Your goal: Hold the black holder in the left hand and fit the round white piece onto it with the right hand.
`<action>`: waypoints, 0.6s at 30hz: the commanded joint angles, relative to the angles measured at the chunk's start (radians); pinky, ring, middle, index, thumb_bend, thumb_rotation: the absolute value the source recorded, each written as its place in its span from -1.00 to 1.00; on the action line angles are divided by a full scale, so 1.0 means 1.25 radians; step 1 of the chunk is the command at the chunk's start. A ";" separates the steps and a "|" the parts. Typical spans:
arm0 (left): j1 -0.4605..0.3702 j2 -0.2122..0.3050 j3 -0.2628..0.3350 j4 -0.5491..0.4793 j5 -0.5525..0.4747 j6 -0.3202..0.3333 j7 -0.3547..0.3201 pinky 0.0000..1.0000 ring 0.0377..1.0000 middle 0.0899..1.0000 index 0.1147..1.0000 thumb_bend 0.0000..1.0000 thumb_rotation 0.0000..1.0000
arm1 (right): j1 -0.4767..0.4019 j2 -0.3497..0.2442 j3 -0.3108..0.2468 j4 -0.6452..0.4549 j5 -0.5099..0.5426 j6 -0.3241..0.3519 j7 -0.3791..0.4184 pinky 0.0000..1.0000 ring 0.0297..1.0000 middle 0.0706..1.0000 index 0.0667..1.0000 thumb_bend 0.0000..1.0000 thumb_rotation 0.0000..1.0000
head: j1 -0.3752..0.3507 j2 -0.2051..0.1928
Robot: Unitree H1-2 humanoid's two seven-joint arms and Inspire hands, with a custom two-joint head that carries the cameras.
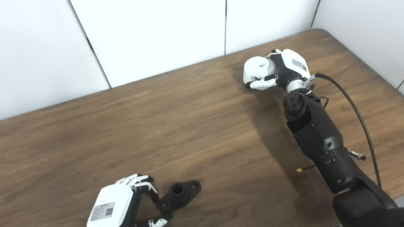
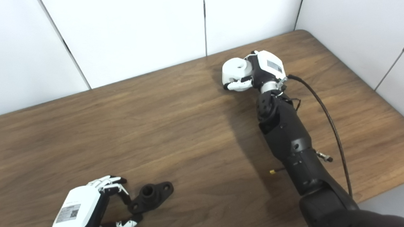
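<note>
The black holder [image 1: 180, 193], a small flanged piece with a raised centre socket, lies flat on the wooden table near the front left. My left hand [image 1: 124, 205] is beside it, with a finger and the thumb pinched on the holder's near lug. Far across the table, at the back right, my right hand [image 1: 282, 71] is shut around the round white piece [image 1: 257, 68], which has a hole in its top face. The white piece sits low over the table; I cannot tell whether it touches the wood.
The wooden table [image 1: 196, 127] runs to white wall panels at the back and right. A black cable [image 1: 357, 115] loops along my right forearm. The table's right edge [image 2: 395, 183] is close to that arm.
</note>
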 commanded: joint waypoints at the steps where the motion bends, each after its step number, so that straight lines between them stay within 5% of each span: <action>1: 0.044 0.023 0.001 0.038 0.017 0.040 -0.080 0.65 0.66 0.52 -0.16 0.04 -0.90 | -0.025 -0.012 -0.002 -0.015 -0.004 -0.003 -0.023 1.00 0.97 0.84 0.26 0.59 -0.28 | -0.001 0.000; 6: 0.043 0.023 0.000 0.035 0.020 0.041 -0.083 0.65 0.67 0.52 -0.16 0.04 -0.90 | -0.019 -0.017 0.001 -0.017 0.014 -0.010 -0.048 1.00 0.94 0.80 0.20 0.57 -0.38 | -0.001 0.000; 9: 0.043 0.025 0.000 0.036 0.017 0.037 -0.079 0.65 0.66 0.51 -0.16 0.04 -0.90 | -0.015 -0.016 0.000 -0.017 0.031 -0.020 -0.074 1.00 0.90 0.73 -0.07 0.09 -0.68 | 0.001 0.004; 18: 0.044 0.024 0.001 0.035 0.015 0.040 -0.085 0.66 0.66 0.51 -0.16 0.04 -0.90 | -0.009 -0.024 0.011 -0.025 0.060 -0.011 -0.090 1.00 0.87 0.64 -0.10 0.04 -0.73 | 0.004 0.005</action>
